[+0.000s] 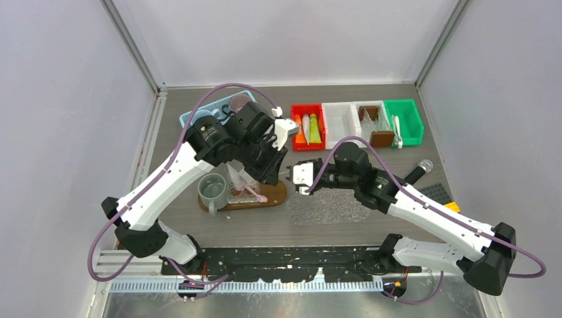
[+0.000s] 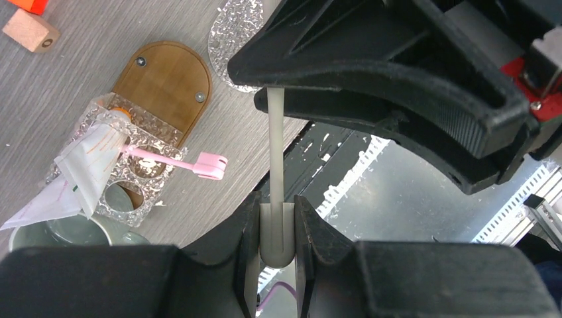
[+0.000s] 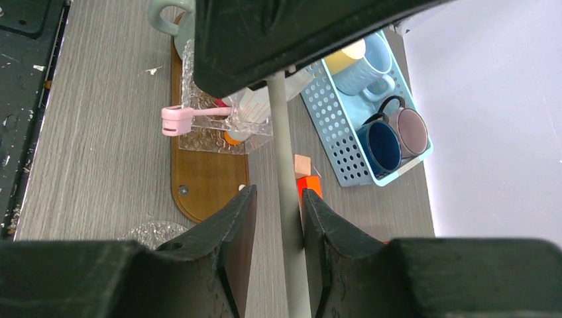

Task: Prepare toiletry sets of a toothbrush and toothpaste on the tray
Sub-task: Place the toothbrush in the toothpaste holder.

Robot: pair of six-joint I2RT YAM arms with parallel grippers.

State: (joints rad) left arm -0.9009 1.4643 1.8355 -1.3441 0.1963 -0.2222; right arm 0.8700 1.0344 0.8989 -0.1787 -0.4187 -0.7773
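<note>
I count five mugs [image 3: 379, 147], four bins [image 1: 404, 122], five tubes [image 1: 315, 128], one pink toothbrush [image 2: 166, 158], one grey toothbrush [image 2: 276, 152], one basket [image 3: 331, 112] and one wooden tray [image 3: 212, 179].

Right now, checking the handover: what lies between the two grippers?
A thin pale toothbrush handle, clamped in the left gripper and passing between the right gripper's open jaws; both wrist views show it.

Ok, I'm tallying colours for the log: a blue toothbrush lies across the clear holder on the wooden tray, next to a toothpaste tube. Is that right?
Not quite. The toothbrush is pink, not blue. The left wrist view shows it plainly. The rest holds: it lies across the clear holder on the wooden tray, next to the toothpaste tube.
</note>
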